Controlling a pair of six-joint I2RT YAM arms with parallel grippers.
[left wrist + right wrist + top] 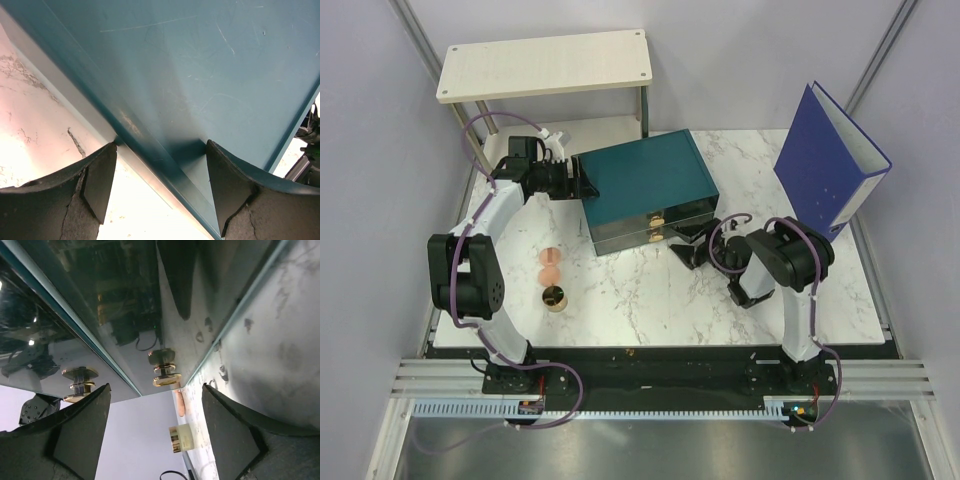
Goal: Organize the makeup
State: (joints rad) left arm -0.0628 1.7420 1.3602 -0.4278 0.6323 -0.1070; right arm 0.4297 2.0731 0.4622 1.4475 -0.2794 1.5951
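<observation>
Two peach-pink discs (550,265) and a gold-rimmed pot (556,297) lie on the marble table left of the teal drawer box (650,185). The right wrist view shows the pot (181,438) and one disc (180,402) beyond the box. The tan stick and the mint-green tube are out of view. My left gripper (583,185) is open at the box's back left edge; in its wrist view the gripper (160,185) straddles that edge (165,160). My right gripper (685,250) is open and empty, low in front of the drawers, near the gold knobs (162,371).
A blue ring binder (830,165) stands at the back right. A pale wooden shelf (545,65) stands at the back left behind the box. The drawer fronts (100,315) are glossy and shut.
</observation>
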